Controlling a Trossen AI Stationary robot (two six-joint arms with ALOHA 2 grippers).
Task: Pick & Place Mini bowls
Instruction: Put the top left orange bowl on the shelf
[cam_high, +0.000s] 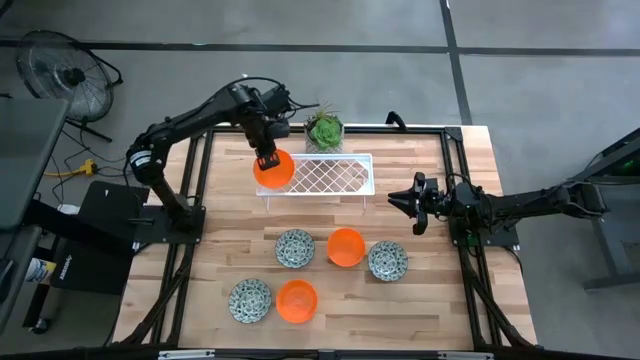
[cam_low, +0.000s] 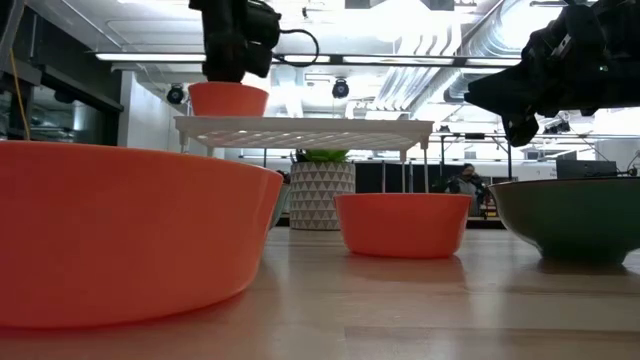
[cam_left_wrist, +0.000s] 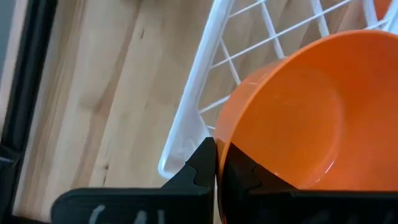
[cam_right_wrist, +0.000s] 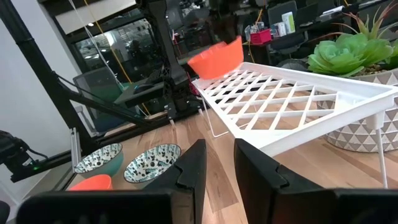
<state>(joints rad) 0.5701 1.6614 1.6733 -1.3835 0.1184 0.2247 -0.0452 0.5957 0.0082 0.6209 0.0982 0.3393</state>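
My left gripper (cam_high: 267, 160) is shut on an orange mini bowl (cam_high: 275, 172) at the left end of the white wire rack (cam_high: 335, 175), which stands on thin legs at the table's far side. On the table nearer the front sit three speckled bowls (cam_high: 295, 248) (cam_high: 387, 261) (cam_high: 249, 300) and two orange ones (cam_high: 346, 247) (cam_high: 296, 301), each on its base. My right gripper (cam_high: 398, 200) waits level by the table's right edge, slightly open (cam_right_wrist: 219, 155), holding nothing. My left gripper pinches the orange bowl's rim (cam_left_wrist: 221, 144), one finger (cam_left_wrist: 202, 167) outside the wall and one (cam_left_wrist: 241, 175) inside. The fingers come from above, pointing steeply down. The bowl is tilted (cam_right_wrist: 217, 59), its base at the rack's left end (cam_low: 228, 100); whether it touches the rack I cannot tell.
A green potted plant (cam_high: 324, 130) stands just behind the rack. A black frame (cam_high: 200, 190) runs along the table's left and right sides. Bare wood lies between the rack and the bowls.
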